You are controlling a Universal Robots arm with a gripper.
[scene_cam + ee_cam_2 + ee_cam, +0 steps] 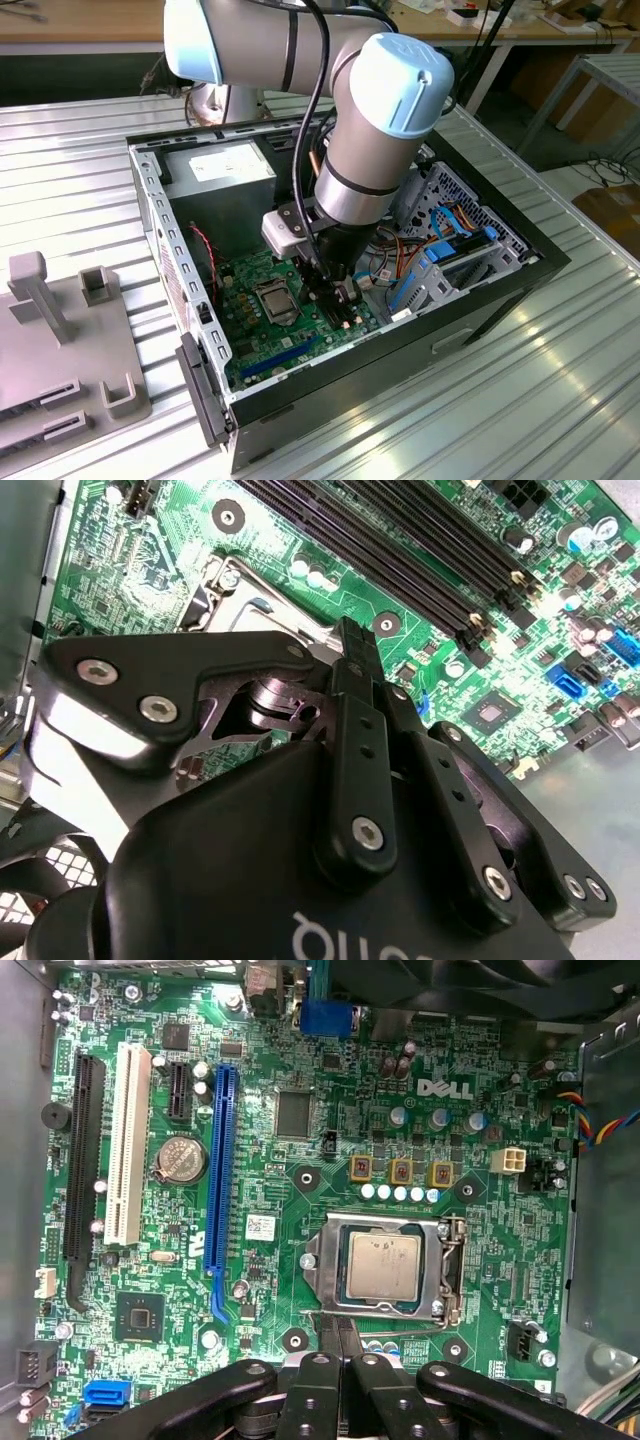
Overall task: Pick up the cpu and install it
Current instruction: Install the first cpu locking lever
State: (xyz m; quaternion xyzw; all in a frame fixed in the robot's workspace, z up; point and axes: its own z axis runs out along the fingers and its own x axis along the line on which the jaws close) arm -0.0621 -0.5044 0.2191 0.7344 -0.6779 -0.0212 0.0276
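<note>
Tool point(340, 1332) pinched together beside cpu point(384, 1265) (seated in socket frame point(446, 1265)).

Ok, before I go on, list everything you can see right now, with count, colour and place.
Small square silver-grey metal-topped cpu: one, seated inside the socket frame on the motherboard.
Hollow square metal socket frame: one, silver, around the cpu.
Green motherboard: one, on the case floor.
Long black memory slots: several, side by side on the motherboard.
Round silver coin battery: one, between the white and blue slots.
Grey power-supply box: one, at the case's far corner in the exterior view.
Black computer case: one, open, on the ribbed metal table.
Grey plastic fixture: one, at the exterior view's left.
Gripper: one, black, fingers together, just beside the socket frame.
</note>
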